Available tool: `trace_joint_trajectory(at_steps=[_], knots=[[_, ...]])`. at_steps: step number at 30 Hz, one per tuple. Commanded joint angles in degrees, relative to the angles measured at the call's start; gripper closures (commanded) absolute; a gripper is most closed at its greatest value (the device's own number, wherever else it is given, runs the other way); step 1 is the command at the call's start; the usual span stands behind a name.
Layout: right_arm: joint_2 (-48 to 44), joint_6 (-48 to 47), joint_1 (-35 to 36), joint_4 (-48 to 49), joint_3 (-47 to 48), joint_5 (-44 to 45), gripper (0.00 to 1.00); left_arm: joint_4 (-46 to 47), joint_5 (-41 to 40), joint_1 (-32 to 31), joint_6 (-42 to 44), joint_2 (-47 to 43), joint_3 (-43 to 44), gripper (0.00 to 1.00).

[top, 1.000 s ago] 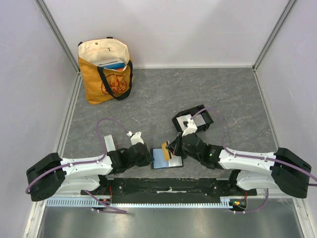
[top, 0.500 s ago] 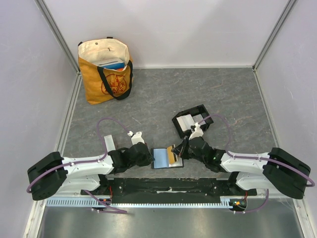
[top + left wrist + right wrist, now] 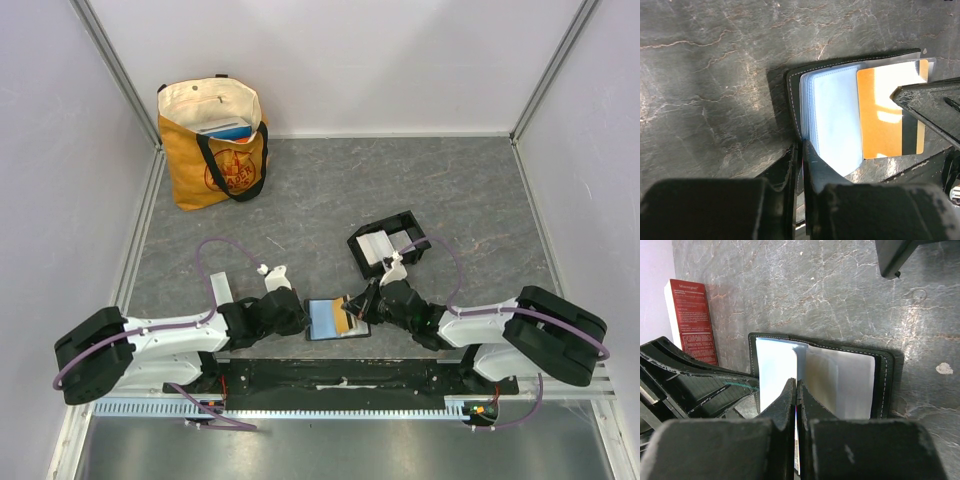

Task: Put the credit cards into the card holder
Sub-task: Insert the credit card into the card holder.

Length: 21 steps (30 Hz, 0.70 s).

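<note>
the orange card (image 3: 885, 110) looks thin, stiff and slick, so pinch an exposed edge. left hand (image 3: 801, 146) clamps the wallet (image 3: 793, 100); right hand (image 3: 796, 386), pinched shut, sits at the card.

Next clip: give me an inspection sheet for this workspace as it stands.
Surface: grey stone-patterned table.
Job's things: orange card at the open wallet, not in the card holder, which holds pale cards.
Clutter: tote bag at far left; red box away from the wallet.
Grippers: left gripper, jaws shut on the wallet's edge; right gripper, jaws shut over the wallet, hold unclear.
Cables: purple cables loop off both arms.
Surroundings: pale walls; nothing else seen.
</note>
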Motion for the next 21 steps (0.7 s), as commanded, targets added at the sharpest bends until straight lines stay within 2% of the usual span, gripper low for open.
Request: trace_joint_trajectory(at_steps=[1, 3, 7, 8, 10, 12, 17, 21], knots=[[1.9, 0.7, -0.1, 3.2, -1.4, 0.9, 1.00, -3.3, -0.5, 0.3, 2.1, -1.4, 1.4, 0.80], [2.5, 1.2, -0.1, 3.7, -1.7, 1.3, 1.00, -4.6, -0.7, 0.2, 1.9, -1.9, 1.3, 0.74], [3.1, 1.2, -0.1, 3.6, -1.8, 1.7, 1.00, -6.4, -1.7, 0.3, 1.1, -3.7, 0.9, 0.73], [3.2, 1.3, -0.1, 3.6, -1.8, 1.5, 1.00, -6.4, -1.9, 0.2, 1.0, -4.1, 0.5, 0.75], [3.4, 1.1, -0.1, 3.5, -1.5, 1.6, 1.00, -5.9, -2.1, 0.2, 1.0, -4.8, -0.2, 0.88], [3.3, 1.1, -0.1, 3.3, -1.4, 1.4, 1.00, -4.8, -2.0, 0.2, 1.2, -5.0, -0.6, 0.94], [0.3, 0.9, -0.1, 2.9, -1.3, 1.7, 1.00, -2.5, -0.8, 0.2, 1.7, -2.9, -0.5, 0.98], [-6.9, 0.2, -0.1, -2.8, -0.6, 4.9, 1.00, -2.5, -0.7, 0.2, 1.3, -1.2, -0.2, 0.98]])
